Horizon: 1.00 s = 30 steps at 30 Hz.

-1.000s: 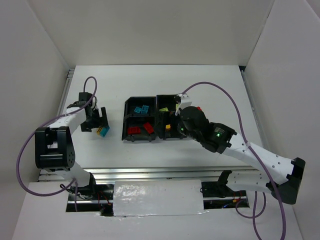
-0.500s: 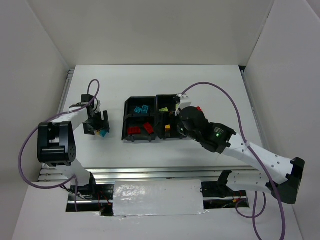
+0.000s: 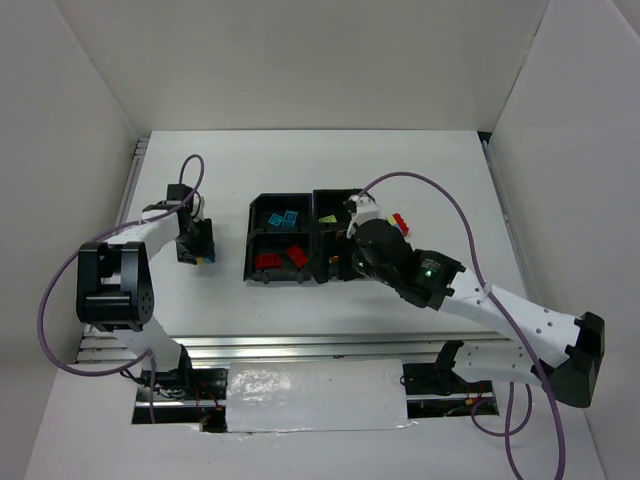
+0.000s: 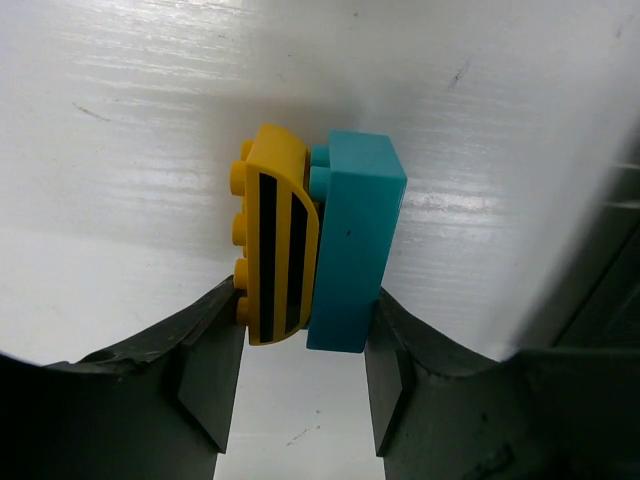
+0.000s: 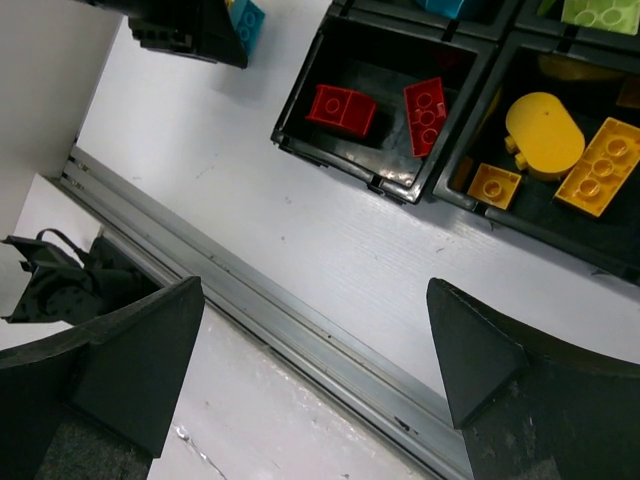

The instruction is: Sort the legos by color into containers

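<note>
- Left wrist view: my left pincer (image 4: 305, 320) is narrowed onto a brick pair (image 4: 310, 240), with one finger pressed against each outer face.
- The black-striped yellow brick (image 4: 270, 240) sits against one finger and the cyan brick (image 4: 352, 245) against the other. Both rest on the white table (image 4: 120, 120) and project forward past my fingertips.
- The cyan studs face the yellow brick. I cannot tell whether the two are clipped together.
- Judgement: squeezing across both faces keeps the pair together for a single lift. The colours belong in different compartments, so the bricks must be separated before release.
- My right pincer (image 5: 315, 290) stands wide and holds nothing. It is poised above bare table, just short of the tray (image 5: 400, 188).
- Ahead of those fingertips, red legos (image 5: 342, 105) and yellow legos (image 5: 545, 135) lie in adjacent compartments, already sorted.
</note>
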Motion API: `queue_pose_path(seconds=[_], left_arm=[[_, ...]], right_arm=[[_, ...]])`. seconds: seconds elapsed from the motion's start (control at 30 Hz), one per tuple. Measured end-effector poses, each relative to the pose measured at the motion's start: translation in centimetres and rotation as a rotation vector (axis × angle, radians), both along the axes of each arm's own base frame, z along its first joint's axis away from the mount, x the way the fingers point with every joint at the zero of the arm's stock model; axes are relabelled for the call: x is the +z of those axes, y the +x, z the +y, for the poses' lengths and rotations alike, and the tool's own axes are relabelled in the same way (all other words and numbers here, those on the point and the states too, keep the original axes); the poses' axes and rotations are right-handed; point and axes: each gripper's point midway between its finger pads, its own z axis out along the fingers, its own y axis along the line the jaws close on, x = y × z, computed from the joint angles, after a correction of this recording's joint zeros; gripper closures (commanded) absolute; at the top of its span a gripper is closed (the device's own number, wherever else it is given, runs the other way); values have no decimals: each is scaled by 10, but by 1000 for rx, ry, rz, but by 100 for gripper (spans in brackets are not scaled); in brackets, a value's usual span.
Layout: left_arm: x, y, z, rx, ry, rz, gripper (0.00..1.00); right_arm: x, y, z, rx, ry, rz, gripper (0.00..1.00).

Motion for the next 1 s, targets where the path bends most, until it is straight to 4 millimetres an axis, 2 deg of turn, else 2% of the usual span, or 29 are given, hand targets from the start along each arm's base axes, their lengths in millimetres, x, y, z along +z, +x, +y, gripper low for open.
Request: queue_pose_path(seconds=[0.1,0.2,0.27,0.33,0.4,0.47,0.63,0.8,0.87,1.0], left_arm=[[20,1,-4,-11,1,-55,100],[71,7,-27,-84,2,-225,100],[115,7,-62,-192,-23,-383,100],[155,-3,-100,-307,-67,-524,100],[184,-20,-133,-417,-130,-619,100],[205,-37,-155,-499,-195,-681,100],[226,-61,-189,-625,-291,-742,100],[234,-82,-222,-741,-354,-759,100],[235,-87,-234,-777,-376,-764,100],[235,-91,-249,-817,-404,-768,100]], right_arm=[[-7,0,0,0,15,26,0],[-8,6,-4,-40,54,42,0],[-4,9,-6,-70,101,47,0],[5,10,-7,-97,161,45,0],[18,9,-8,-110,227,36,0],[39,8,-9,-117,300,10,0],[75,11,-11,-144,415,-28,3],[95,28,6,-174,430,-25,6],[92,36,12,-189,416,-15,7],[70,42,20,-200,363,24,11]])
